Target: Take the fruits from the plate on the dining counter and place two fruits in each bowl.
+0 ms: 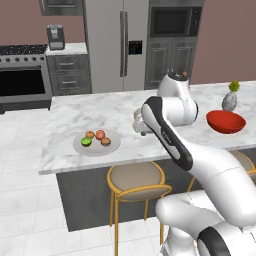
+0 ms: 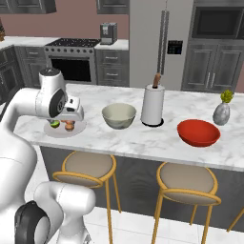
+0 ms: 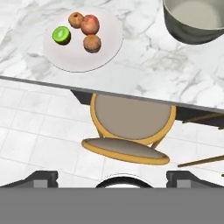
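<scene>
Green, red and two orange-brown fruits [image 3: 82,33] lie together on the pale plate [image 3: 107,52] at eleven o'clock in the hand view, well ahead of the open, empty hand [image 3: 112,177]. Marble tabletop [image 3: 144,70] carries the plate, with the beige bowl [image 3: 194,19] at one o'clock.

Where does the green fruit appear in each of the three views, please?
Left base view: green fruit at the near left of the plate, left of centre.
Right base view: far left, partly behind the arm.
Hand view: upper left.
Shared landmark: the plate.
</scene>
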